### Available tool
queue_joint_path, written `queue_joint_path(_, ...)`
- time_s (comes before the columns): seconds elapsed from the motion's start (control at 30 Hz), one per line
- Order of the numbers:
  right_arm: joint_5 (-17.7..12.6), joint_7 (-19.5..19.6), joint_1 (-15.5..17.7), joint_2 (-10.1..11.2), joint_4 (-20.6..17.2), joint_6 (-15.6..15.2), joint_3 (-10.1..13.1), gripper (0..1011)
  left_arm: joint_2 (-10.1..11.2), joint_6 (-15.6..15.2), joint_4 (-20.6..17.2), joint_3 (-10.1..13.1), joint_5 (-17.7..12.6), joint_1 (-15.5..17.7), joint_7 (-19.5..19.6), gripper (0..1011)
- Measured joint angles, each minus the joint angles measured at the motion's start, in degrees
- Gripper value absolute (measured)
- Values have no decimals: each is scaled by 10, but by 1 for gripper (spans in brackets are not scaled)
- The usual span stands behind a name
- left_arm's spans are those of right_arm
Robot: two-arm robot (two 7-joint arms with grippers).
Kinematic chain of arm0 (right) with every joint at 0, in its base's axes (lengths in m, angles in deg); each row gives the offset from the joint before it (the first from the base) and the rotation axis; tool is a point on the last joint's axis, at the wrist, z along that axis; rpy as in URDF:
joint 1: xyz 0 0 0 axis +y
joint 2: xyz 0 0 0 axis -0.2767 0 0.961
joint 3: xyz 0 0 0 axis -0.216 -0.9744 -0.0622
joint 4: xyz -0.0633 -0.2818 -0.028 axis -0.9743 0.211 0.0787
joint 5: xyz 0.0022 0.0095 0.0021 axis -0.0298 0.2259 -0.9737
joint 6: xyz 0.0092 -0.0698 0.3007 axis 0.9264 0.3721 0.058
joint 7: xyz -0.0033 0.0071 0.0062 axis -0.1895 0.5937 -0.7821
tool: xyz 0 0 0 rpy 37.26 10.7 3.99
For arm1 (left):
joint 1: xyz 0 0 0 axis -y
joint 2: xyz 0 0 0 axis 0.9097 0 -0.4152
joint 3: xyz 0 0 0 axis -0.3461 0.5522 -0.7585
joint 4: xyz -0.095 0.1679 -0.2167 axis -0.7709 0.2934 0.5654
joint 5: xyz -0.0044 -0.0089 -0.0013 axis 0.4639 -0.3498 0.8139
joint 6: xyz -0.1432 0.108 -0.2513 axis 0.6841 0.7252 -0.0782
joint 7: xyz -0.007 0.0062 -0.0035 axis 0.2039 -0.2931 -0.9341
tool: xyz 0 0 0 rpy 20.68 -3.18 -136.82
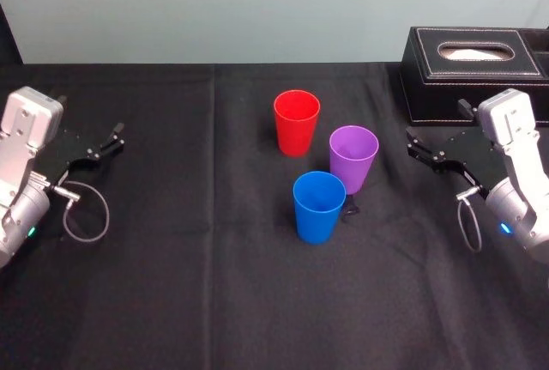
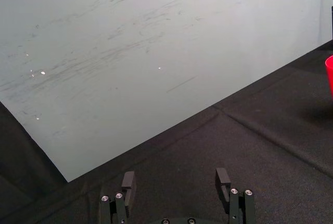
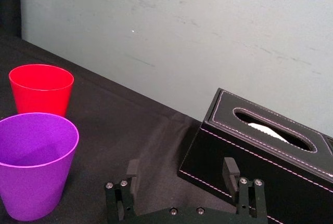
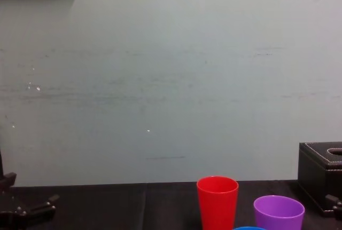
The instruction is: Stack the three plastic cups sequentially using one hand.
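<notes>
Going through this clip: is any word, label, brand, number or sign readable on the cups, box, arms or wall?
No readable text anywhere.
red cup, purple cup, blue cup: plain, no print.
black box: white stitching only, no brand.
wall: scuff marks, no sign.
left claw, right claw: no markings to read.

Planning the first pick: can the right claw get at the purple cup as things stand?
Probably yes: the open right claw has the purple cup off to its left, with bare black cloth between them; the black box stands behind, off that path.
</notes>
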Motion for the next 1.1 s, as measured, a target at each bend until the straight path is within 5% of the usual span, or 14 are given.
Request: queue_joint_path(1.1, 0, 0, 0, 0, 0, 0, 0, 1004, 0, 0, 0, 0, 0, 0, 0, 1005)
